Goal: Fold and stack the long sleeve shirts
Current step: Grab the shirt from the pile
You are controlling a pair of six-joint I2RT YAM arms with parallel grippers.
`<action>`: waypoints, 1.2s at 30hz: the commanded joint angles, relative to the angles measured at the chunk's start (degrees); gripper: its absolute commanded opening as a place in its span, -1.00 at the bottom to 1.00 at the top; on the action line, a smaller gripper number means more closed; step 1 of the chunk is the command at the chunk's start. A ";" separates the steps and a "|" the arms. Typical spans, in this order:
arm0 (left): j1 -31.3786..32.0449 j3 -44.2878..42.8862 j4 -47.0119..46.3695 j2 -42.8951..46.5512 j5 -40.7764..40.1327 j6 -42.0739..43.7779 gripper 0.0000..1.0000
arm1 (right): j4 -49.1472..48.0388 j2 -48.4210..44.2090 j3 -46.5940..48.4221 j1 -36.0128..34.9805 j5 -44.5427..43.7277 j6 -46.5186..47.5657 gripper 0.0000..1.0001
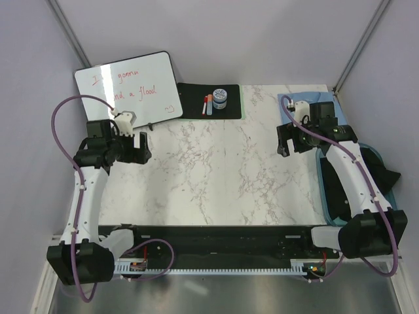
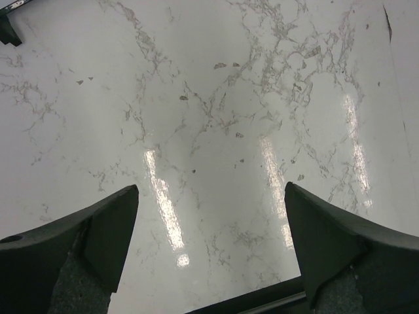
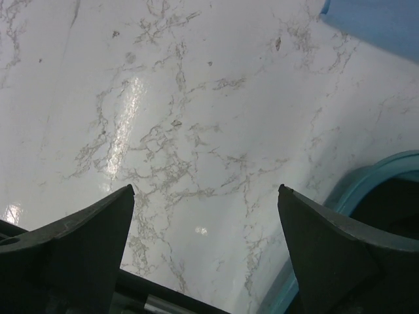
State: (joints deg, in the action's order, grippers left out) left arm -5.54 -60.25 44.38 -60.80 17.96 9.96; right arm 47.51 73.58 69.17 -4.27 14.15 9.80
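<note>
Nearest the lens: dark fingers (image 2: 85, 242) of left tool (image 2: 211, 196), spread fully apart to the frame edges. Nothing held, only bare marble worktop (image 2: 209, 98) beneath. Same for right tool (image 3: 205, 193): wide apart, nothing held, above bare marble.

Location of light blue shirt (image 1: 296, 103): far right corner of worktop, lying flat, partly hidden behind the right wrist. Location of black shirt (image 1: 382, 171): right edge, bunched in a teal-rimmed bin (image 1: 321, 171) and spilling over its outer side, mostly covered by the right arm. Folded or not: cannot tell. Shirts apart from each other, not stacked.

From above, right tool just in front of light blue shirt; touching or not, cannot tell. Well apart from both shirts, left tool over the left side of the worktop, near a whiteboard (image 1: 131, 85) with red handwriting. At the far edge, between whiteboard and light blue shirt: black green-edged mat (image 1: 190, 99) carrying markers (image 1: 207, 104) and a small jar (image 1: 219, 99).
</note>
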 commanded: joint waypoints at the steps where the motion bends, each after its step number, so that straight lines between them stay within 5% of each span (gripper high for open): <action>1: -0.09 -4.26 0.35 -2.57 -0.29 1.38 0.99 | 5.13 2.87 8.42 -0.21 -6.57 3.46 0.96; 4: 0.88 -7.60 1.85 -4.85 -1.69 2.43 0.99 | 8.82 3.32 11.60 3.72 -8.97 6.27 0.96; 9: 1.41 -10.68 3.16 -7.05 -1.70 4.37 0.99 | 18.31 5.43 17.14 22.85 -4.93 19.27 0.96; 16: 1.59 -11.12 3.34 -9.25 3.65 3.15 0.99 | 20.36 10.42 9.69 47.65 -7.29 37.81 0.96; 35: 1.58 -14.46 4.31 -10.40 3.23 3.84 0.99 | -10.77 25.73 -18.71 47.16 -13.80 32.65 0.96; 36: 1.59 -14.63 4.31 -10.57 3.14 3.93 0.99 | -10.07 25.82 -19.07 47.08 -13.45 32.82 0.83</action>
State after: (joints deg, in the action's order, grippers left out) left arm -4.03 -72.38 48.01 -71.64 21.08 12.12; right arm 44.36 95.33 56.12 43.27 1.83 42.78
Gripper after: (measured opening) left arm 0.993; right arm 0.980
